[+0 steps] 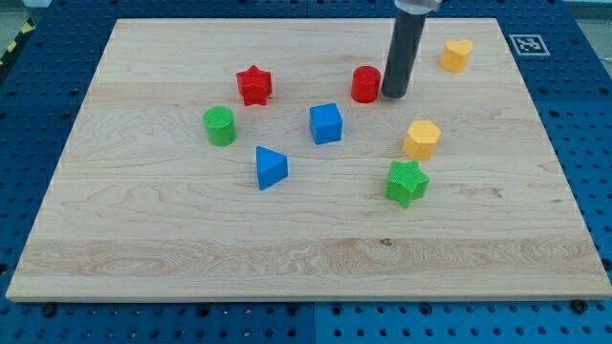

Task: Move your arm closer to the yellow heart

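No jaws on this rig, so nothing to call open or closed, just a rod. My tip (394, 96) down on the tabletop (143, 248), just right of the red cylinder (364, 84), maybe touching, hard to tell. Yellow heart (456, 54) far right, near the far edge, a short hop from my tip with nothing between. Looks like a light, stiff plastic block, probably slides at a nudge. No grabbing possible anyway; only needs approaching, so best to stop short of its left face.
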`<state>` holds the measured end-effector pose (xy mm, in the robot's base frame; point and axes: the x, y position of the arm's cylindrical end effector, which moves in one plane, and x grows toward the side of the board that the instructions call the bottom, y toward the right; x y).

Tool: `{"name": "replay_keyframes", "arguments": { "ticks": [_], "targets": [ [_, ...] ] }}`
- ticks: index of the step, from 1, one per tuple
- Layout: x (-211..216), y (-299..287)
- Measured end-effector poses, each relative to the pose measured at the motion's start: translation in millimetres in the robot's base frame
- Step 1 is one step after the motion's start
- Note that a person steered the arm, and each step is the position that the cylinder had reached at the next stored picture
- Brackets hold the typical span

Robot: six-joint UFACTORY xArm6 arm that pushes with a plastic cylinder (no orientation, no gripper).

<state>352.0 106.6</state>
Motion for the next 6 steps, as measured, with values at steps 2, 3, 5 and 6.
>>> {"name": "replay_keyframes", "arguments": {
  "ticks": [2, 3, 5, 6],
  "targets": [
    [0.5, -19.9],
    [-11.4, -19.9],
    [-106.2, -14.1],
    [-111.6, 30.5]
  ]
}}
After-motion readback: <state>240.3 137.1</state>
